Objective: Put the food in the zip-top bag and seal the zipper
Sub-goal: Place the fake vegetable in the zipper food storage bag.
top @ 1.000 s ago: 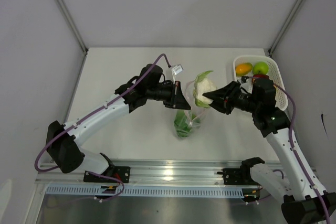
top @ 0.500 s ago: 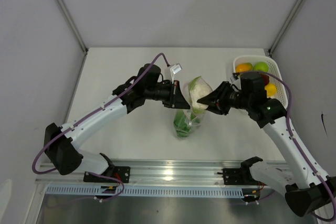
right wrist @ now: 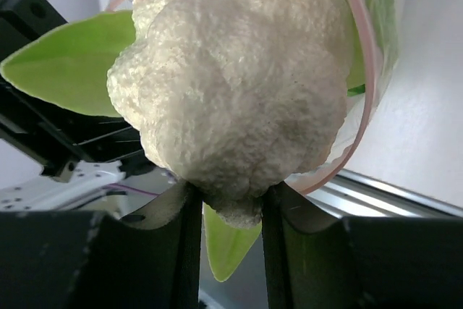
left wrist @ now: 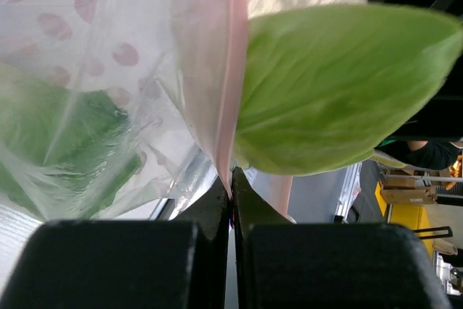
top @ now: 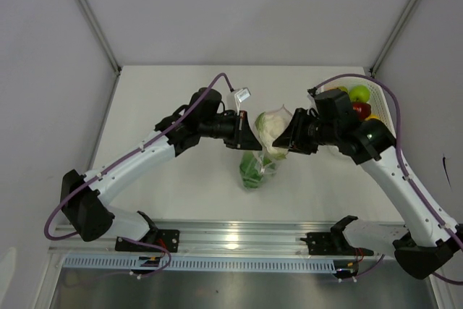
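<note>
**Arms meet over the bag at mid-table**

The left gripper [top: 244, 135] pinches the upper edge of the zip-top bag [top: 269, 166], which hangs down to the white table [top: 166, 92] with a green piece [top: 250, 174] inside. From the other side, the right gripper [top: 284, 140] grips the green-white leafy cauliflower [top: 269, 127] right at the bag's mouth. At the far right corner, partly behind the right arm, stands a white mesh basket [top: 387, 110] with a green apple [top: 357, 94] and a red apple [top: 361, 109].

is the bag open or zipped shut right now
Open: the bag has its pink zipper strip arcing wide around the cauliflower in the right wrist view, and the left gripper pinches one edge.
</note>
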`<state>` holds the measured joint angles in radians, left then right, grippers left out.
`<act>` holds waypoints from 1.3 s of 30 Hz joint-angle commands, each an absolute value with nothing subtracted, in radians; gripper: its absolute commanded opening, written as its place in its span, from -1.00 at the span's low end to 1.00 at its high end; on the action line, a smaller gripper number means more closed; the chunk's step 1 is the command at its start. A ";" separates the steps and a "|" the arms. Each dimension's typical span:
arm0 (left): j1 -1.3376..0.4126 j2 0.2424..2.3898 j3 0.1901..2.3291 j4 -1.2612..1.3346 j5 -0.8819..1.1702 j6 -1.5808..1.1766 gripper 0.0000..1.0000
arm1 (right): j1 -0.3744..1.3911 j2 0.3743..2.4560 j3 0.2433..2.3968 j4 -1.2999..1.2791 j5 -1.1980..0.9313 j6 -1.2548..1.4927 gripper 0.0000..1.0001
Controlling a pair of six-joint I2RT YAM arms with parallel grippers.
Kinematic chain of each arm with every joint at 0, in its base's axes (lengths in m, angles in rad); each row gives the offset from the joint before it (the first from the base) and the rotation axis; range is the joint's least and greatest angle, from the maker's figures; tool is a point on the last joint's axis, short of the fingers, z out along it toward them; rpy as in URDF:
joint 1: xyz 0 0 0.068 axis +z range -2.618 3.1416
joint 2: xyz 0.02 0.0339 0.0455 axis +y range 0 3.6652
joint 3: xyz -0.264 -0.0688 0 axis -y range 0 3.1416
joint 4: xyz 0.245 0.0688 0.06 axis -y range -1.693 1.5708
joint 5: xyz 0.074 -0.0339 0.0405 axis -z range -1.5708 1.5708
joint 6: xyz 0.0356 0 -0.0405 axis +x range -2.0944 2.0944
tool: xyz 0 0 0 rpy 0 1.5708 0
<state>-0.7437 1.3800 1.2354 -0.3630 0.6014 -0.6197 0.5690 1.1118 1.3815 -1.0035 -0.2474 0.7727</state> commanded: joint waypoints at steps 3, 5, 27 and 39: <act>-0.741 1.347 1.290 -0.362 0.612 -0.607 -0.99 | 0.652 1.206 1.470 -1.104 -0.080 0.628 -0.87; -0.741 1.341 1.290 -0.367 0.609 -0.607 -0.99 | 0.670 1.236 1.467 -1.115 -0.054 0.615 -0.86; -0.761 1.341 1.296 -0.374 0.630 -0.614 -0.99 | 0.693 1.457 1.499 -0.967 0.012 0.566 -0.12; -0.761 1.345 1.278 -0.361 0.623 -0.617 -0.99 | 0.681 1.395 1.637 -1.072 0.061 0.517 0.54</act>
